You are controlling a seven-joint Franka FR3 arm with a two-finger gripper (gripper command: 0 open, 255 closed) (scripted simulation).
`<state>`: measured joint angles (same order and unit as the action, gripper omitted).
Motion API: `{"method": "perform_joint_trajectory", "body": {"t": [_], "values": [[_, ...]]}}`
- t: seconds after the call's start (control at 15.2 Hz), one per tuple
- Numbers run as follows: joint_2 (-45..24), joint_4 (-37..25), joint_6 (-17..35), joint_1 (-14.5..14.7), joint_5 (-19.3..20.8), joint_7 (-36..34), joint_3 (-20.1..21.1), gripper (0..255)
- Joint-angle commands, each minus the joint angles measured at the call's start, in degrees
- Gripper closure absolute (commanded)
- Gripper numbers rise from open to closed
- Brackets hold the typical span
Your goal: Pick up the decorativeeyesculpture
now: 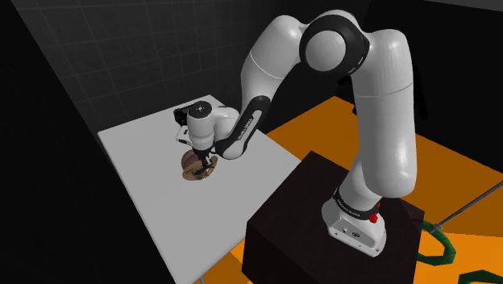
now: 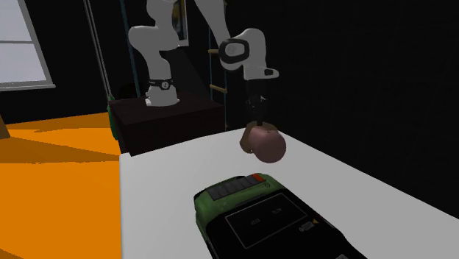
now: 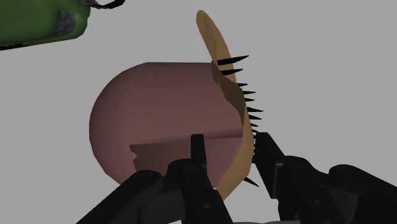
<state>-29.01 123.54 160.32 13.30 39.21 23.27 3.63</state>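
As jaws clasp it, pink eye sculpture (image 3: 159, 108)

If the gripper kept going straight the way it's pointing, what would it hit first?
The eye sculpture itself: its tan rim sits between the jaws of the gripper. Beyond it, probably the table.
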Motion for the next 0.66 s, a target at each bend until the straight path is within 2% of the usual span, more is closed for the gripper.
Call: {"method": "perform_joint_trajectory", "body": {"t": [0.0, 0.59], "values": [[1.55, 0.40, -1.01, -0.76, -1.04, 1.22, 0.88, 255], [6.53, 1.64, -4.66, -2.78, -4.84, 5.06, 3.65, 255]]}}
